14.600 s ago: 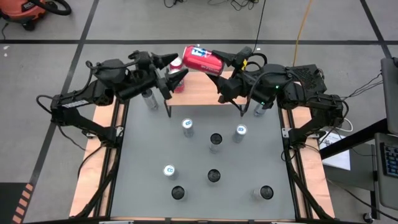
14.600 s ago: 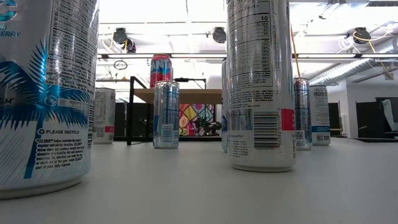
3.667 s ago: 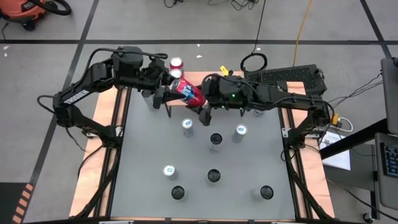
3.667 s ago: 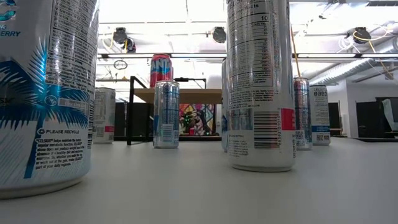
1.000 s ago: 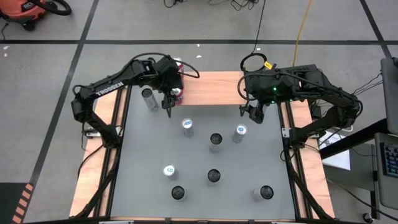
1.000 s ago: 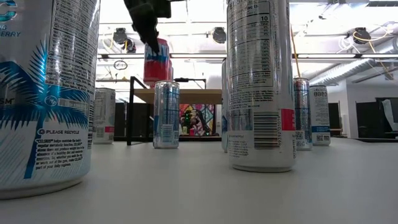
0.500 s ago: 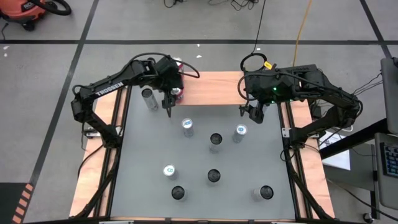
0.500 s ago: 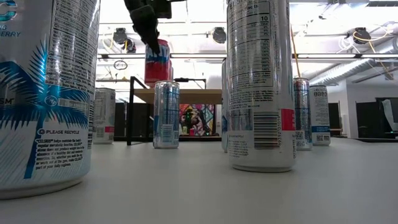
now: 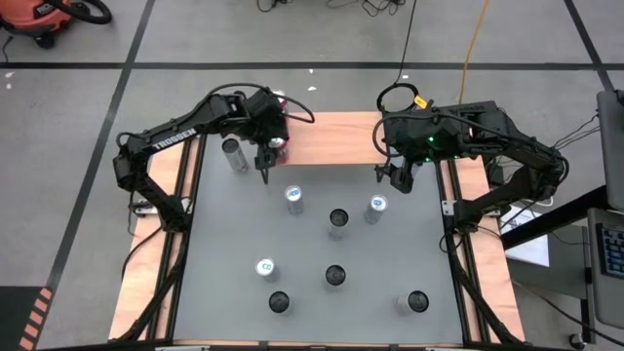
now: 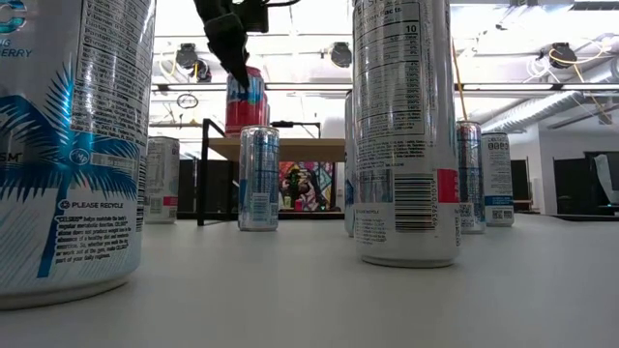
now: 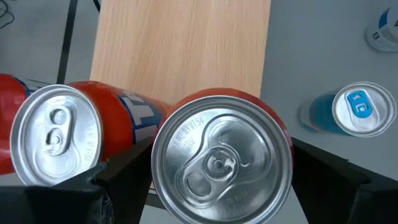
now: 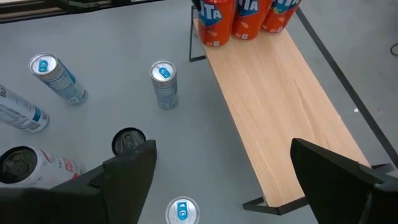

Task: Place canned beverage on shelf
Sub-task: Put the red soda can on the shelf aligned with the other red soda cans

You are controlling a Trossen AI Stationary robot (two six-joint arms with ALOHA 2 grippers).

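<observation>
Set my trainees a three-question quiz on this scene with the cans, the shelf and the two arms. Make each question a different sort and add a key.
1. True or false: the right gripper has its fingers closed on a can.
2. Going by the right wrist view, how many red aluminium cans stand on the light-brown wooden shelf with black legs? A one, B three, C six.
3. Fill in: the ___ gripper is over the shelf end where the cans stand.
Key: 1 false, its fingers are open and empty; 2 B; 3 left gripper.
</observation>
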